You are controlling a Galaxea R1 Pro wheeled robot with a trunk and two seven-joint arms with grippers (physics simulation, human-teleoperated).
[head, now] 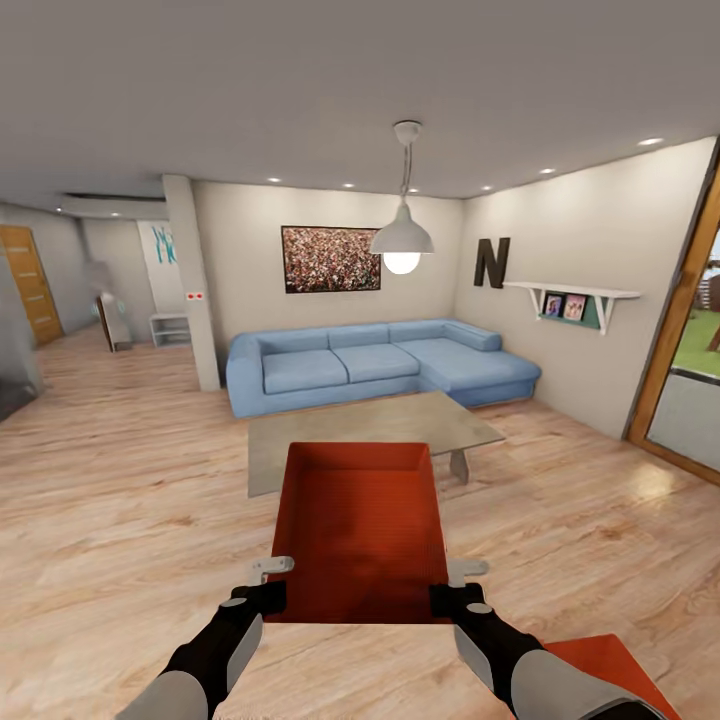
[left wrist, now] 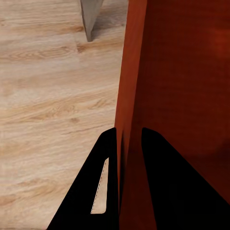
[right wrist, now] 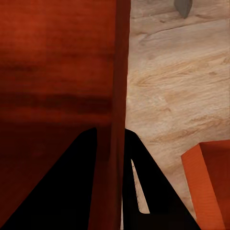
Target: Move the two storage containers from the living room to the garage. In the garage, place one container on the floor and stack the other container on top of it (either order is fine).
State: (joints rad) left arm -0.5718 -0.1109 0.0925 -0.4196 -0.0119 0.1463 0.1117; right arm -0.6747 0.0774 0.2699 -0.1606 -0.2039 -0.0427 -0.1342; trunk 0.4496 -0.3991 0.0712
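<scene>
Holding: red bin (head: 360, 530) raised between both arms over the wood floor (head: 130, 480), in the living room
Left gripper (left wrist: 128, 143): clamped on the bin's left wall; one finger (left wrist: 96, 191) outside, one inside
Right gripper (right wrist: 111, 139): clamped on the bin's right wall; same straddling grip
Second bin (head: 610, 660): low on the wood floor beside the right arm; also at the edge of the right wrist view (right wrist: 211, 187)
Ahead: grey coffee table (head: 400, 425) just past the held bin; blue corner sofa (head: 380, 365) behind it; white pendant lamp (head: 402, 240) above
</scene>
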